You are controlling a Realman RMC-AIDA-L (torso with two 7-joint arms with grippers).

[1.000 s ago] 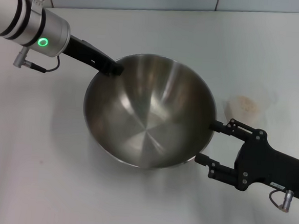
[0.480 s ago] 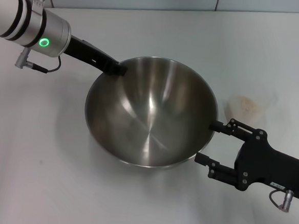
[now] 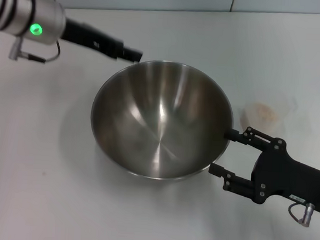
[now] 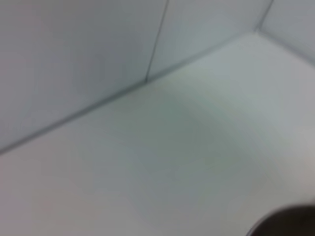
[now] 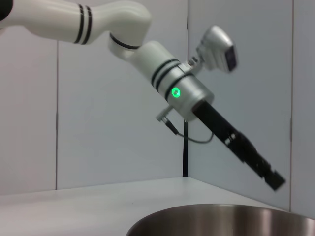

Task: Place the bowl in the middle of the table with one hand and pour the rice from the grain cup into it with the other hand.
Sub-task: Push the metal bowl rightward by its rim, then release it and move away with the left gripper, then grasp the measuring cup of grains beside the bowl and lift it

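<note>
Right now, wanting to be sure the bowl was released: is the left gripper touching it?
Apart. In the right wrist view the left gripper hangs in the air above the bowl rim, with bare wall between them.

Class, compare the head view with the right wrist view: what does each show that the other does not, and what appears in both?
Only the head view shows the grain cup with rice on the table to the robot's right of the bowl, and the right gripper open beside the bowl's rim. Only the right wrist view shows the left arm's upper white links. Both show the bowl and the left gripper lifted clear of it.
</note>
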